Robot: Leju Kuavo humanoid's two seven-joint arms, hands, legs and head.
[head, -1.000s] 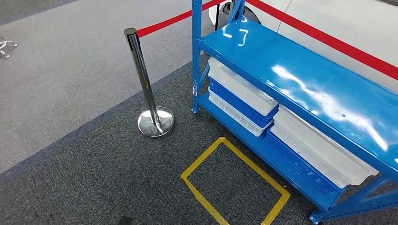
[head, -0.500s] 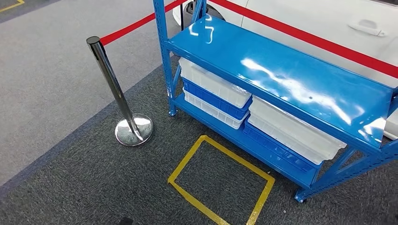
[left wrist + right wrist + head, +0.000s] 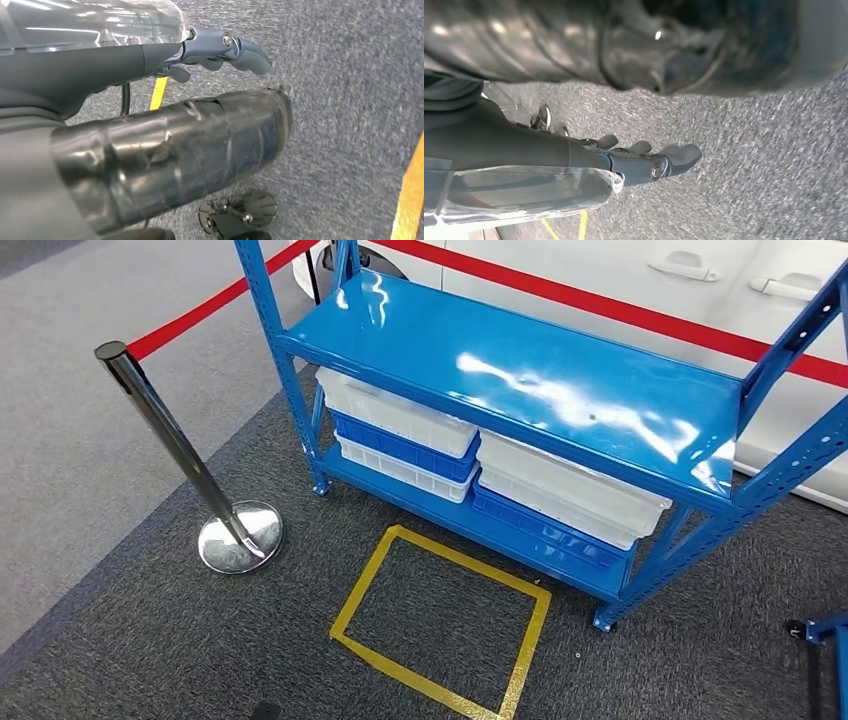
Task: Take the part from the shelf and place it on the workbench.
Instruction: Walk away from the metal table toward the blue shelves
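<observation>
Both hands, left [image 3: 220, 50] and right [image 3: 644, 160], hang empty, fingers apart; stanchion [image 3: 180, 455] beside shelf [image 3: 520, 380].

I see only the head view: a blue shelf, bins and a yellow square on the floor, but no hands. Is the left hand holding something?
Observer: No. In the left wrist view the left hand holds nothing; it hangs over grey carpet.
Operator: And the right hand?
Observer: The right hand also holds nothing, its fingers stretched out over the carpet.
Operator: Is any yellow floor tape near the hands?
Observer: Yes. A strip of yellow tape lies on the carpet beyond the left hand, and another strip shows in the right wrist view.
</observation>
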